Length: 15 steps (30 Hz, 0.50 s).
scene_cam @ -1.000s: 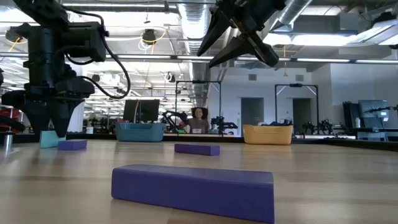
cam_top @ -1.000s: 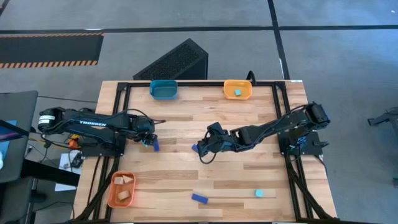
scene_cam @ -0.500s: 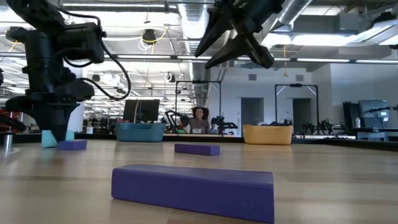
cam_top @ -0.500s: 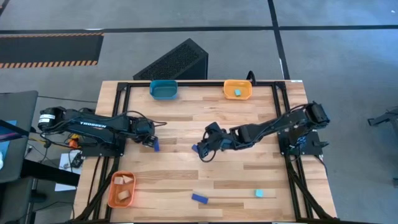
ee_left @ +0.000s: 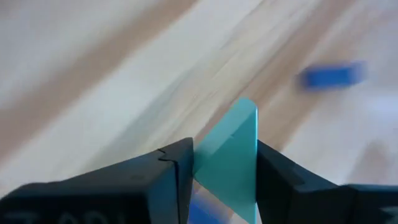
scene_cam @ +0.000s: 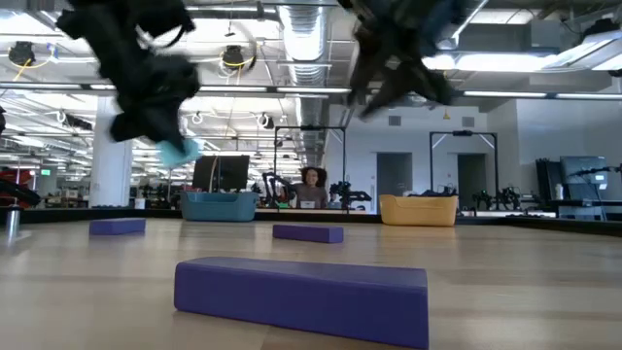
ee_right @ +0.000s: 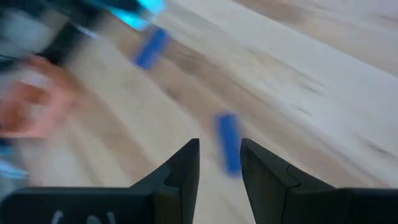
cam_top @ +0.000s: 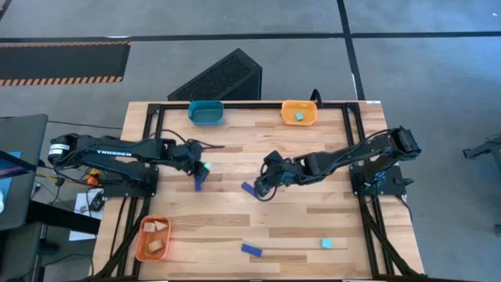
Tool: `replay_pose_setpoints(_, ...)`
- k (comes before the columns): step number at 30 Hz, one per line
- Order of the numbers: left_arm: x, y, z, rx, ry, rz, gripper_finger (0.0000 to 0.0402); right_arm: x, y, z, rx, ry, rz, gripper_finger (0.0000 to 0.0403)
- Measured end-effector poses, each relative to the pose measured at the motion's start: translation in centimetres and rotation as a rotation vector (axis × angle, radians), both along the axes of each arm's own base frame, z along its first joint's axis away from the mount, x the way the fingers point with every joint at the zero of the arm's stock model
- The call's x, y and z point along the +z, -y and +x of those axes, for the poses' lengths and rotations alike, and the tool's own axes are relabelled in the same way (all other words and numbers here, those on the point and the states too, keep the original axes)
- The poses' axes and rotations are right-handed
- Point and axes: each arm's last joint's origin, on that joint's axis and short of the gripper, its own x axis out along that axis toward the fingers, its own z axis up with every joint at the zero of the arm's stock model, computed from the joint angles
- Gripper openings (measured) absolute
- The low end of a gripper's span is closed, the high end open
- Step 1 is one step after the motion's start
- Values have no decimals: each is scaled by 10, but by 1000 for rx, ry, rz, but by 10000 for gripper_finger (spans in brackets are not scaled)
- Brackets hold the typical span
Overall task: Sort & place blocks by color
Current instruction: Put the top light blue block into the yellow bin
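Note:
My left gripper [cam_top: 205,166] is shut on a light cyan block [ee_left: 227,158], held above the table; it also shows in the low view [scene_cam: 178,151]. A dark blue bar [cam_top: 199,182] lies on the table just below it. My right gripper [ee_right: 219,165] is open and empty above the table's middle [cam_top: 263,185], over another dark blue bar [ee_right: 228,149] that lies flat on the wood [cam_top: 247,188]. A third blue bar [cam_top: 250,250] and a cyan block [cam_top: 326,244] lie near the front edge. My left gripper pinches the cyan block between its two fingers, one on each of two opposite flat sides [ee_left: 202,163]. The block's pointed end [ee_left: 245,109] sticks out past the fingertips. The block is lifted clear of the table.
A teal tray [cam_top: 206,112] and a yellow-orange tray [cam_top: 311,114] holding a cyan block [cam_top: 299,116] stand at the far edge. An orange tray [cam_top: 139,239] with tan pieces sits at the front left. A black grille lies beyond the table.
My left gripper has risen from the table with the cyan block and gone toward the table's right and far side; the block, which stood on the wood beside the blue bar, is lifted clear. My right gripper has shifted a little toward the table's right.

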Motion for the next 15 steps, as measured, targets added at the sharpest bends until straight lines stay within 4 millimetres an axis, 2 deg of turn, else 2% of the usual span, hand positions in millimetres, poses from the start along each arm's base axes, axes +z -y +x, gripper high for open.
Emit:
replay_pose_setpoints(5, 23, -5, 24, -104, 295, 108, 97, -22, 17, -17, -15, 20, 52, 139)
replay_pose_setpoints(9, 34, -11, 37, -133, 457, 177, 108, -26, 24, -23, 16, 301, 131, 139)
replay_pose_setpoints(13, 42, -16, 49, -219, 567, 329, 108, -21, 32, -29, 31, 607, 213, 147)
replay_pose_setpoints(15, 45, -16, 51, -281, 594, 415, 106, -20, 39, -36, 25, 686, 240, 158)
